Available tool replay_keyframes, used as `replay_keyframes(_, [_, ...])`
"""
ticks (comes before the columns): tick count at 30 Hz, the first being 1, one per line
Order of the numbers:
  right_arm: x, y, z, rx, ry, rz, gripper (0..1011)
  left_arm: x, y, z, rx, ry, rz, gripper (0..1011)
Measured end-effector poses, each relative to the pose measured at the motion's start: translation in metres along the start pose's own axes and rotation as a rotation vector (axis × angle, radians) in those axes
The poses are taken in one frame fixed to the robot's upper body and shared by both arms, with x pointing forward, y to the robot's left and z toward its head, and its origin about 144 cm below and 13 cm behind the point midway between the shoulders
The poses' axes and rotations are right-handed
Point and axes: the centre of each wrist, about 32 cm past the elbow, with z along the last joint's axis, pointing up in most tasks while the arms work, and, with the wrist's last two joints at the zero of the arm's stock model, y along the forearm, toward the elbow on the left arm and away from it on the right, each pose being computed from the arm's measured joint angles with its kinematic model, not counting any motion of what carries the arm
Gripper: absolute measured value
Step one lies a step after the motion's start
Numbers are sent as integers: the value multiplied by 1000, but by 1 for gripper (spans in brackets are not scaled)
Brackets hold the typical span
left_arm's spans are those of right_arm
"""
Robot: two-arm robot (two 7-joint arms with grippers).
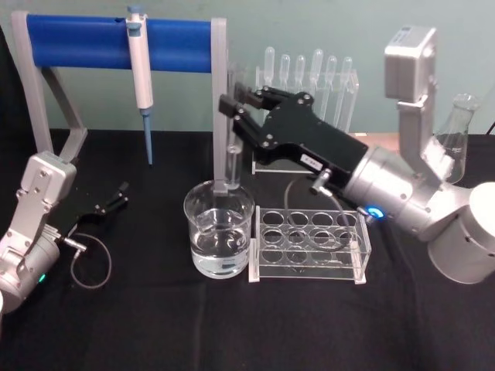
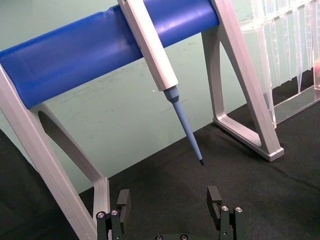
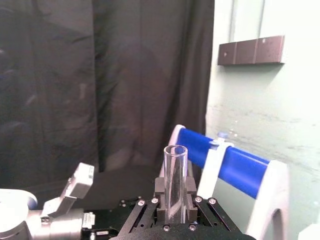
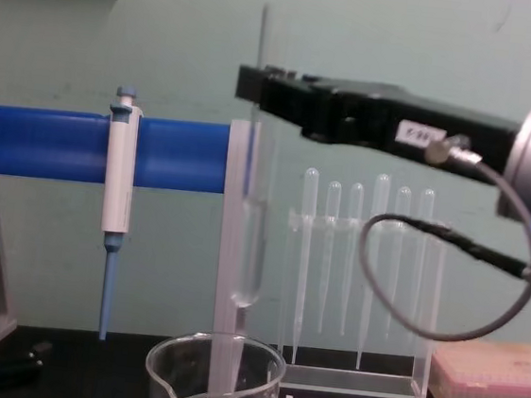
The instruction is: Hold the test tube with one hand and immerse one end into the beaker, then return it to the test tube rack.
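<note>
Above beaker [image 1: 220, 229]: right tool [image 1: 232, 103], tube-clamped

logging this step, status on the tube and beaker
Right gripper shut on test tube, upright above the beaker, tip clear of the rim. Left gripper open, parked. Nothing blocking.

Upright test tube [image 4: 249, 254] — above water-filled beaker [image 1: 220, 236]

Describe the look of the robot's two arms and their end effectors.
Both arms are silver-grey with blocky and rounded housings. The right end effector is black and blocky, bearing a small white label and a looping grey cable; a blue light glows behind it. The left end effector is black, with a thin cable loop.
</note>
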Motion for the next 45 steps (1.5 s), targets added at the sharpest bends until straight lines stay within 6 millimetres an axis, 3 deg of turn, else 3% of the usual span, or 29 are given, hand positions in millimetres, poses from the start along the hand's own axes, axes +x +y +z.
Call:
replay_keyframes(3, [0, -7, 5, 0, -8, -13, 226, 0, 0, 0, 0, 0, 0, 1000])
replay_keyframes(9, [-1, -39, 9, -19, -29, -88, 226, 0, 0, 0, 0, 0, 0, 1000])
replay_keyframes(19, [-6, -69, -15, -49, -1, -169, 226, 0, 0, 0, 0, 0, 0, 1000])
replay_keyframes(30, [-10, -75, -39, -75, 23, -198, 226, 0, 0, 0, 0, 0, 0, 1000])
replay_keyframes(45, [-12, -77, -56, -126, 3, -214, 226, 0, 0, 0, 0, 0, 0, 1000])
